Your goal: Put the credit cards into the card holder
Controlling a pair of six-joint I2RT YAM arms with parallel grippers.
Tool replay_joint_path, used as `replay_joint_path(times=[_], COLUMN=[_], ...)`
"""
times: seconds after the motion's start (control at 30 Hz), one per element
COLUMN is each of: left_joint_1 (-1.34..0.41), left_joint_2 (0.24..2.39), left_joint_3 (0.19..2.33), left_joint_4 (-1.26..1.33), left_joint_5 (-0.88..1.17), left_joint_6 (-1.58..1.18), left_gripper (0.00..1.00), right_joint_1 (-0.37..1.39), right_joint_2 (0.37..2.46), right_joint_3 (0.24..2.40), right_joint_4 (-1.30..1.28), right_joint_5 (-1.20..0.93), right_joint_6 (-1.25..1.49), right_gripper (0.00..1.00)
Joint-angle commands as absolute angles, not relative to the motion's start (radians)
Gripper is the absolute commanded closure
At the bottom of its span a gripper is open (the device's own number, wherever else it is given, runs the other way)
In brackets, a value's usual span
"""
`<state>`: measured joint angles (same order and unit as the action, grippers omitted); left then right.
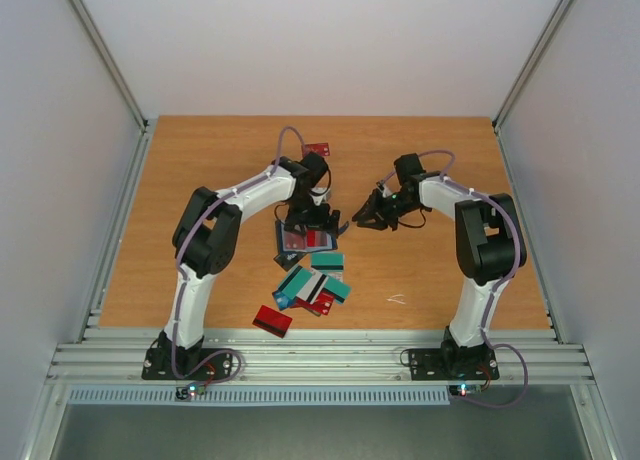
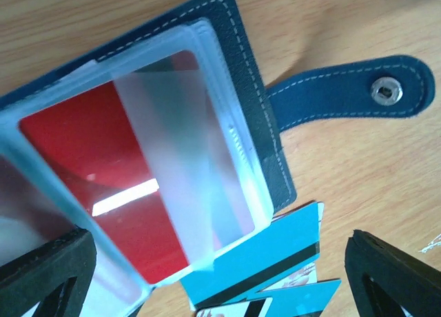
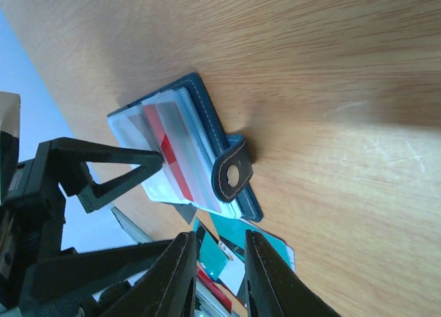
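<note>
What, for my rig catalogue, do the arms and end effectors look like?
Both the left arm and right arm have white links, black joints and a light purple cable looped alongside. The left end effector and right end effector are black, two-fingered.

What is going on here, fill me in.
The left pincer stands wide open over the card holder, which lies open on the table with a red card in its clear sleeve. The right pincer hovers just beside the holder, narrowly parted and empty. Several teal, red and white cards lie loose in a pile nearer the arm bases, not yet in the holder.
</note>
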<state>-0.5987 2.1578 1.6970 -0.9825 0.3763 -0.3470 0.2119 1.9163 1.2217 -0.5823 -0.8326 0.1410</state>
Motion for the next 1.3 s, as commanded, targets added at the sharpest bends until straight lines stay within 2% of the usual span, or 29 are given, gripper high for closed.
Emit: replay_joint_path(times=[0.0, 0.2, 0.67, 0.83, 1.27], left_joint_1=[-0.564, -0.552, -0.551, -0.551, -0.553], left_joint_2=[2.081, 2.061, 2.104, 2.13, 2.182], left_joint_3=[1.677, 1.648, 1.605, 1.618, 1.638], left_joint_4=[-0.965, -0.962, -0.9, -0.902, -0.899], left_joint_5=[0.374, 0.328, 0.35, 0.354, 0.386], left_joint_6=[-0.338, -0.33, -0.342, -0.328, -0.317], left_gripper=[0.01, 0.06, 0.52, 0.63, 0.65], right_joint_1=[0.234, 0.287, 0.354, 0.354, 0.354], right_joint_2=[1.876, 1.896, 1.993, 2.014, 2.045], right_joint_3=[1.213, 1.245, 1.327, 1.345, 1.351], right_joint_4=[-0.563, -0.528, -0.527, -0.536, -0.537], right_joint_5=[-0.853, -0.885, -0.869, -0.866, -0.859], right_joint_6=[0.168, 0.176, 0.176, 0.172, 0.17], right_gripper=[0.79, 0.78, 0.78, 0.78, 0.78])
